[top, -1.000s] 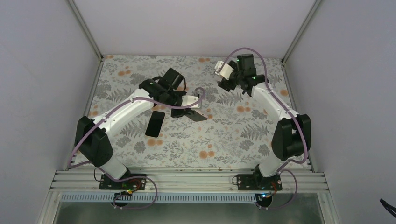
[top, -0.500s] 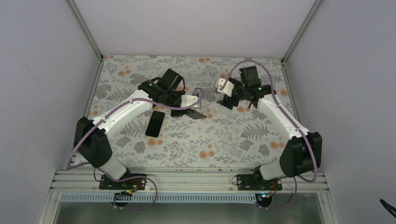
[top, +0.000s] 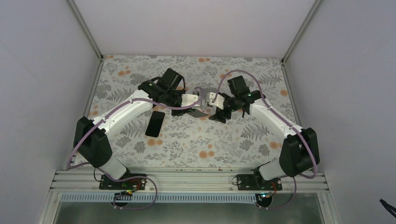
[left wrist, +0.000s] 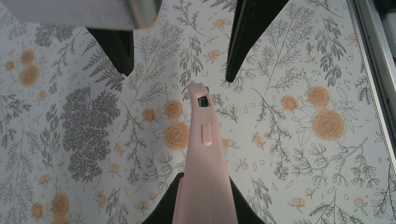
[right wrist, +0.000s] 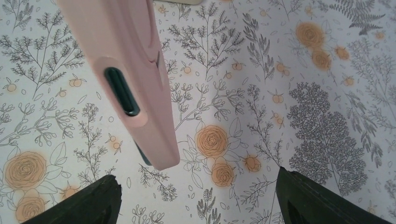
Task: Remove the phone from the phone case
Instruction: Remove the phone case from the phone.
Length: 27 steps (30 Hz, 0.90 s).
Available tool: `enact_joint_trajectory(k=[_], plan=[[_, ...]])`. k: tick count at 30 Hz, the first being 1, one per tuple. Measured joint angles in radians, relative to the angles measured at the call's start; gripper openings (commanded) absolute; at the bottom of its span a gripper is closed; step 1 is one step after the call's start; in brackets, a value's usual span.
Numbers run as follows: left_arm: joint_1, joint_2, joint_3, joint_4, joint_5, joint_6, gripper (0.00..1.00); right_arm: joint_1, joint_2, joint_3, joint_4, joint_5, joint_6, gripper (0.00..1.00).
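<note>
2 left fingers (left wrist: 163,210) pinch the pale-pink phone case (left wrist: 204,177), its port slot (right wrist: 121,91) dark; right fingers (right wrist: 317,200) spread.

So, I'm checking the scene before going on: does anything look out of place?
One thing: a black phone-like slab lies flat on the table beside the left arm, apart from the pink case that the left gripper holds aloft. Case contents unclear.

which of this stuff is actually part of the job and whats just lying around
In the job:
- pink case, clamped in the shut left gripper
- right gripper, open, facing the case's end

Lying about:
- black slab, flat on the floral cloth, possibly a phone, untouched
</note>
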Motion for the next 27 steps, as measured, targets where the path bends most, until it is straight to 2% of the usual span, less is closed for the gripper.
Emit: enact_joint_trajectory(k=[27], plan=[[0.006,0.0,0.002,0.002,-0.018,-0.002,0.02,0.001,0.067,0.003,0.113,0.054,0.041,0.84]])
